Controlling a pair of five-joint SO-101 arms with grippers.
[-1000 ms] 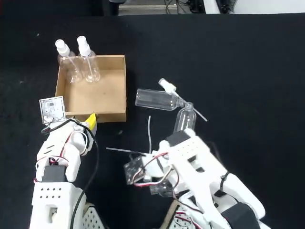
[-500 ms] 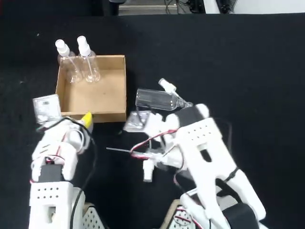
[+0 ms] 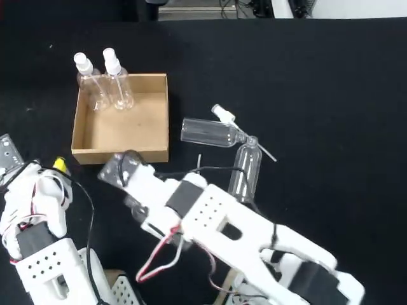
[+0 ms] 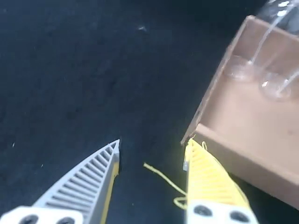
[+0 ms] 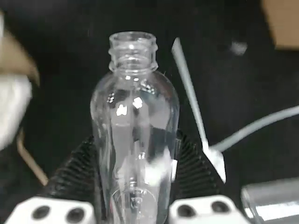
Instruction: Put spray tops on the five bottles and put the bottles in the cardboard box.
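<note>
Within the last second the right arm had swung from the lower centre of the high view toward the lower left, ending just below the cardboard box (image 3: 121,130), while the left arm had pulled back to the left edge. The right gripper (image 5: 135,140) was clamped on an uncapped bottle (image 5: 135,93), with a spray top (image 5: 216,161) lying beside it. The left gripper (image 4: 152,156) stood spread and empty. Two capped bottles (image 3: 119,89) stood in the box's upper-left corner. The carried bottle likely needed capping before boxing.
</note>
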